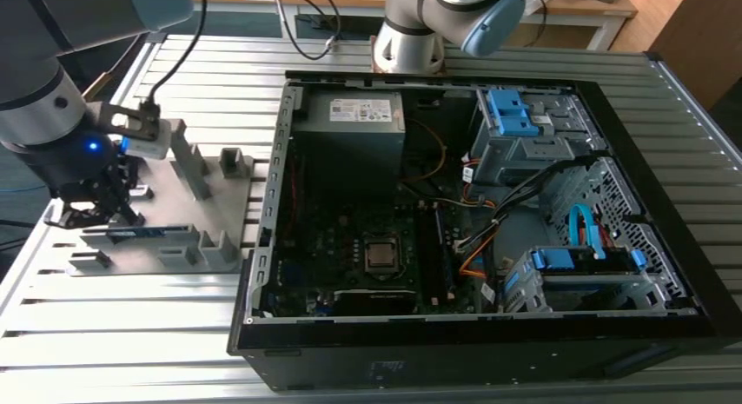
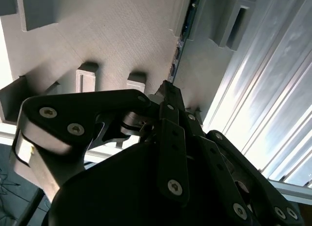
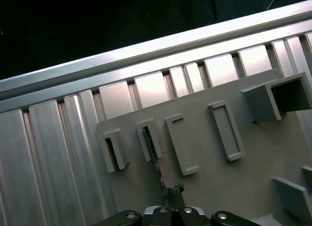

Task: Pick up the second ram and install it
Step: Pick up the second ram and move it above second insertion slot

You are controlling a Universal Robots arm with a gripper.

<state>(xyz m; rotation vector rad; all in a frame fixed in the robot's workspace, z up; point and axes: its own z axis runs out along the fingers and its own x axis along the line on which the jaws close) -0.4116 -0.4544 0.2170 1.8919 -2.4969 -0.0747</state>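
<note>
Right by second ram (image 2: 181, 41), pincer (image 2: 166, 92), grey fixture blocks (image 2: 87, 77) flanking it

- Exterior view: raised, mid-distance, angled down across the slatted surface (image 1: 139, 334); open computer case (image 1: 464, 365) central, grey fixture plate (image 1: 226, 208) at the exterior view's left.
- First wrist view: close above the plate, facing down past the claw (image 3: 173, 192).
- Second wrist view: closer, along the claw's linkage.
- Shared: fixture plate, all three views.

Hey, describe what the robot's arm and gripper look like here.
The arm is silver-grey tubing with a pale blue joint cap, darker grey near the wrist, where a small blue light glows. A black cable runs to it. The gripper is black linkage bars with silver screw heads.
</note>
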